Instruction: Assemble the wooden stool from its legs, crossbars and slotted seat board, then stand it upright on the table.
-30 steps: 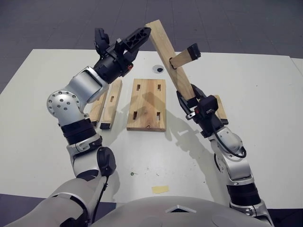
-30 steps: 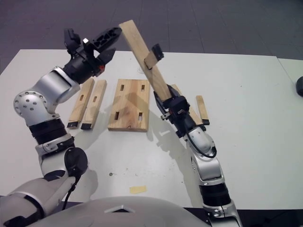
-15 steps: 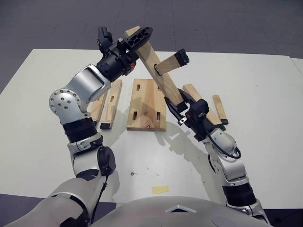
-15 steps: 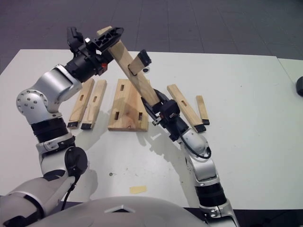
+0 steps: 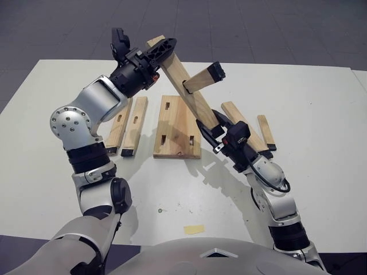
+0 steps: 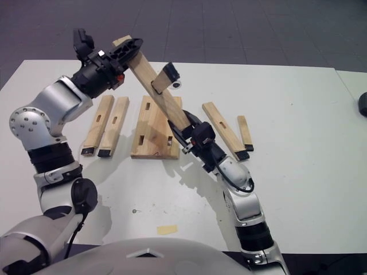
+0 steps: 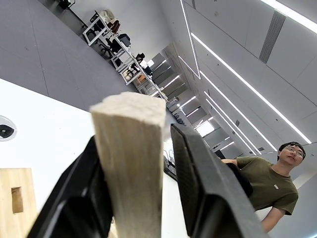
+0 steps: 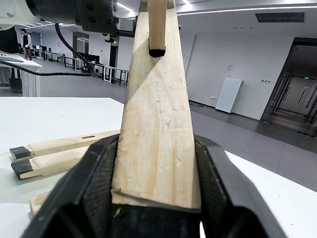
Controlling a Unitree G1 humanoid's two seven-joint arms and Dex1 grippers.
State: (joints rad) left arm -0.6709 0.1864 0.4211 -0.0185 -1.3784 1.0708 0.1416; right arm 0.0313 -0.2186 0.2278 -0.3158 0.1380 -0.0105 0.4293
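Observation:
A long wooden leg (image 5: 189, 86) slants up over the table, with a short crossbar (image 5: 203, 78) plugged into its slot and sticking out to the right. My right gripper (image 5: 213, 130) is shut on the leg's lower end, just right of the slotted seat board (image 5: 178, 126) lying flat. My left gripper (image 5: 157, 48) is closing on the leg's top end; in the left wrist view the wood (image 7: 131, 148) sits between both black fingers (image 7: 208, 198). The right wrist view looks up along the leg (image 8: 158, 114).
Two more legs (image 5: 123, 123) (image 5: 136, 125) lie side by side left of the board. Another leg (image 5: 241, 123) and a short crossbar (image 5: 265, 132) lie to its right. A scrap of tape (image 5: 194, 229) lies near the white table's (image 5: 57, 103) front edge.
My right gripper has swung the leg left and lower, bringing its top between the left gripper's fingers. The left gripper, open a second ago, is closing on that top end.

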